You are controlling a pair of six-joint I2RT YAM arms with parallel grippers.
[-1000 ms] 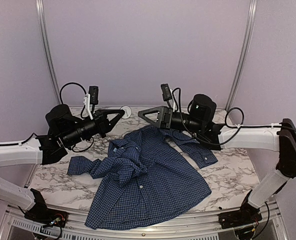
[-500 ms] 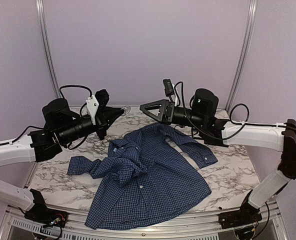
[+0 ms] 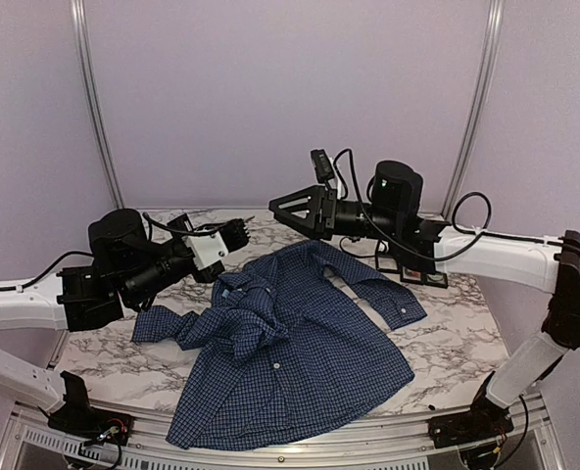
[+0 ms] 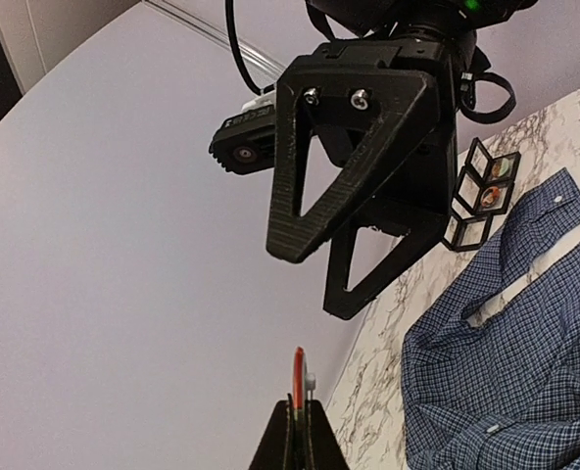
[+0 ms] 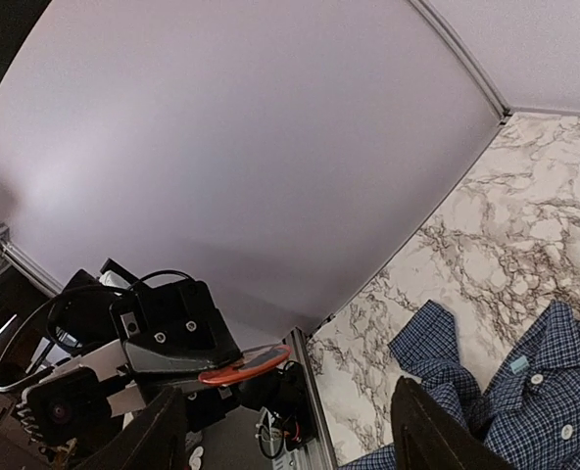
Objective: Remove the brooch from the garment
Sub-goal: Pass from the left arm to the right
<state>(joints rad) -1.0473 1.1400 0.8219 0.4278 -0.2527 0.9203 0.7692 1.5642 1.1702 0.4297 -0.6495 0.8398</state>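
My left gripper (image 4: 296, 403) is clamped tight on the brooch (image 4: 298, 370), a thin orange-red disc with a pale edge. From my left wrist I see it edge-on, standing up past my fingertips. It is up in the air over the far left part of the table (image 3: 104, 357), apart from the garment (image 3: 300, 343).

My right gripper (image 4: 309, 284) hangs opposite it with its black triangular fingers spread wide and nothing between them. It points at my left one across a gap above the far edge of the table.

The garment, a dark blue small-checked shirt, lies crumpled on the tabletop below both grippers, and neither touches it. One sleeve trails out to the left, the collar lies toward the far side, and small white buttons show down the front. The hem reaches the near edge.

The tabletop is white marble with grey veining, and bare stone shows on either side of the shirt. A metal frame (image 3: 270, 452) runs along its near edge. Past the collar, on the right, a small cluster of clear black-edged boxes (image 3: 408, 266) stands on the marble.

Behind the table rises a plain lilac wall (image 3: 290, 98), which curves round both sides. A curved metal rail climbs it on the left (image 3: 92, 98) and another on the right (image 3: 478, 98)
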